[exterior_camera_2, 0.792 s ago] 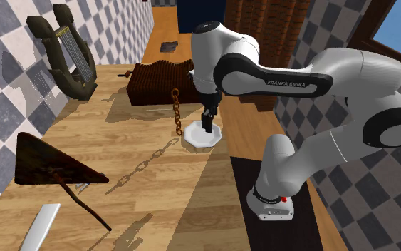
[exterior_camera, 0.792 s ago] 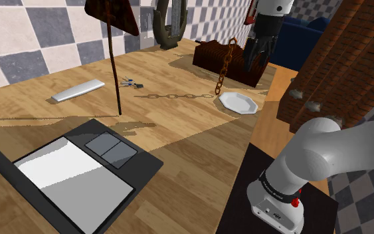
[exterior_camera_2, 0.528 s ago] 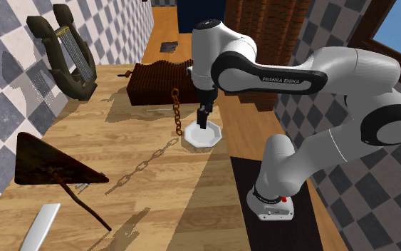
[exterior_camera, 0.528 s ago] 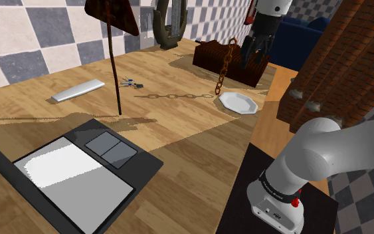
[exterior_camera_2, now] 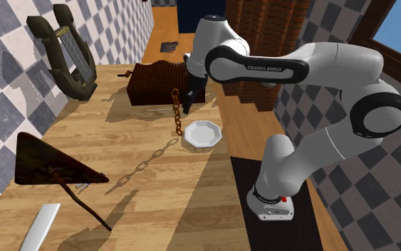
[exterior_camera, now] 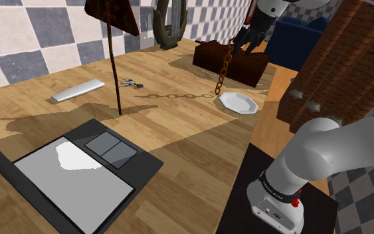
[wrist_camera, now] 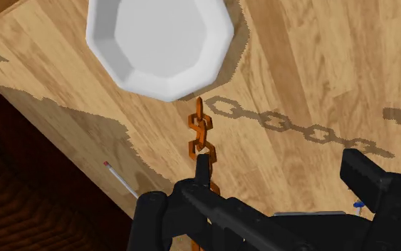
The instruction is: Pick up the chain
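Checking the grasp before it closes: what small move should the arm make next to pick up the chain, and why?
Probably shift the gripper slightly sideways to centre the chain. Its fingers stand apart, and the chain sits right by one finger, not mid-gap, so closing now might slip.

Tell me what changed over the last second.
The gripper swung off the plate toward the second exterior view's upper left. It ended up close beside the upright chain, with its fingers open and not clasping it. Chain and plate stayed put.
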Robot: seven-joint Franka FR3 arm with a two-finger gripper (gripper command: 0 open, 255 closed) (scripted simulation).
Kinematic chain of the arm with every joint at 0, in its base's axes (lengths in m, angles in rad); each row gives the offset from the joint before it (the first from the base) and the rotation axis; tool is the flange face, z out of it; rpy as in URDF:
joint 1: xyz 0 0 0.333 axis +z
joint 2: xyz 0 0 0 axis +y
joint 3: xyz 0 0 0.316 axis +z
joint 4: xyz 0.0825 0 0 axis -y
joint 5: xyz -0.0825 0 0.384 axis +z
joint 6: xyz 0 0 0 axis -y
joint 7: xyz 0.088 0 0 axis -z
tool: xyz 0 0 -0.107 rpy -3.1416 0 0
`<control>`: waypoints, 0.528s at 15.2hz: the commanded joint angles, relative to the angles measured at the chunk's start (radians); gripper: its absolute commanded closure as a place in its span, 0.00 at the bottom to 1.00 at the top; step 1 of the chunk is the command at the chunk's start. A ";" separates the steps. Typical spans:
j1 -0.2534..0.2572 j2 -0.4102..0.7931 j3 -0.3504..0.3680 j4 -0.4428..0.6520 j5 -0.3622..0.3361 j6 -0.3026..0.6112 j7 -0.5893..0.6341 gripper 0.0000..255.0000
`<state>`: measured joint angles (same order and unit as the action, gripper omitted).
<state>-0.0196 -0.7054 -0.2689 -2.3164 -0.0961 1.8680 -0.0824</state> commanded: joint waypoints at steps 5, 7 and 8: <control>0.040 0.100 -0.138 0.058 0.081 0.234 -0.103 0.00; 0.046 0.109 -0.155 0.051 0.093 0.270 -0.118 0.00; 0.045 0.108 -0.157 0.037 0.092 0.282 -0.120 0.00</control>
<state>0.0234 -0.6013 -0.4191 -2.2702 -0.0077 2.1305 -0.1967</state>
